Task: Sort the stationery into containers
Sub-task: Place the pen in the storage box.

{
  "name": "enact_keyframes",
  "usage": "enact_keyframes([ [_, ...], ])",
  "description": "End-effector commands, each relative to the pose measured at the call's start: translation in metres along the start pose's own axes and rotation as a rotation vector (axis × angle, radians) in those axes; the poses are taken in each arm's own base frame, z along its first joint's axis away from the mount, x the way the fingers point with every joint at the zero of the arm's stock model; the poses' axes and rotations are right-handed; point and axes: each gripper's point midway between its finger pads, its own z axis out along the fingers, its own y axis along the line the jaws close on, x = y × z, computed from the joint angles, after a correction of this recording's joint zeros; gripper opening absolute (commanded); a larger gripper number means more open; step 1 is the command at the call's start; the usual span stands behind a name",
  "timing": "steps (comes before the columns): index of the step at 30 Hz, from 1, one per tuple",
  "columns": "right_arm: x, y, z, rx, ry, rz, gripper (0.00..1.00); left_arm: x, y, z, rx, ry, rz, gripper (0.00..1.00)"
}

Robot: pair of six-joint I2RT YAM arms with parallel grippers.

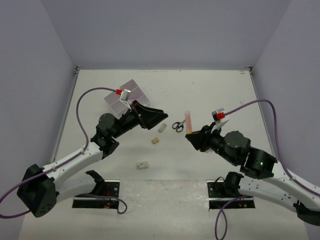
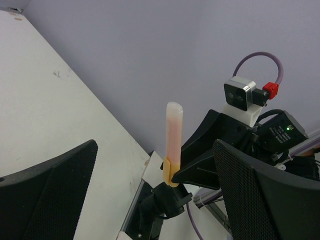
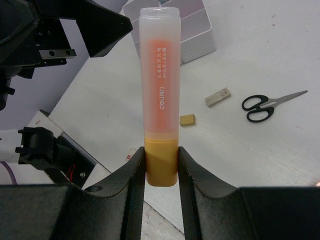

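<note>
Holding an orange highlighter (image 3: pixel 160 90) upright: the right gripper (image 3: pixel 161 159) is clamped on its yellow base, capped end up, lifted off the surface (image 1: pixel 225 90). The left gripper (image 1: pixel 157 116) is spread wide with nothing in it, facing the highlighter across the middle. The bins (image 1: pixel 125 97) sit far left, partly hidden behind the left wrist. The scissors (image 1: pixel 178 126) lie flat just beside the right gripper. A pale eraser (image 1: pixel 162 127) and a beige eraser (image 1: pixel 155 141) lie between the arms, and a white eraser (image 1: pixel 143 164) lies nearer the bases.
</note>
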Motion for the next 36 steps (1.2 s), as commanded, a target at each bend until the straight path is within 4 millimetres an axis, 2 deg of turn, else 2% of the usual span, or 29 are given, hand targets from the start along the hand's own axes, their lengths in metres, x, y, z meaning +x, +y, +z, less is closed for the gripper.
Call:
enact_keyframes([
  [1,-0.010,0.021,-0.002,-0.111,-0.037,-0.016,0.00,-0.006,-0.016,0.003,0.044,-0.026,0.002,1.00],
  [8,-0.012,0.038,-0.003,-0.205,-0.038,-0.047,0.00,0.007,-0.002,0.008,-0.013,0.021,-0.026,1.00],
  [12,-0.011,0.036,0.005,-0.162,-0.001,-0.054,0.00,0.017,-0.013,0.023,0.006,0.054,-0.013,1.00],
  [14,-0.014,0.023,0.013,-0.059,0.001,-0.046,0.00,0.024,-0.015,0.029,0.005,0.073,0.000,1.00],
  [16,-0.013,0.014,0.016,0.003,0.012,-0.040,0.00,0.023,-0.018,0.032,0.000,0.066,0.017,1.00],
  [22,-0.005,0.024,0.022,-0.038,0.058,-0.043,0.00,0.022,-0.027,0.043,-0.002,0.069,0.058,0.97],
  [28,-0.006,0.041,0.024,-0.118,0.049,-0.031,0.00,0.031,-0.021,0.057,-0.022,0.107,0.043,0.76],
  [29,-0.006,0.041,0.024,-0.119,0.050,-0.032,0.00,0.034,-0.018,0.057,-0.028,0.115,0.040,0.68],
  [31,-0.005,0.040,0.025,-0.117,0.049,-0.035,0.00,0.039,-0.016,0.060,-0.035,0.133,0.035,0.46],
  [32,-0.005,0.039,0.026,-0.113,0.048,-0.038,0.00,0.041,-0.016,0.061,-0.034,0.145,0.034,0.27],
  [33,-0.006,0.038,0.025,-0.110,0.041,-0.037,0.00,0.040,-0.018,0.062,-0.029,0.144,0.038,0.26],
  [35,-0.007,0.034,0.026,-0.090,0.027,-0.027,0.00,0.041,-0.020,0.064,-0.024,0.161,0.039,0.06],
  [36,-0.008,0.032,0.026,-0.077,0.018,-0.022,0.00,0.042,-0.021,0.064,-0.022,0.167,0.042,0.02],
])
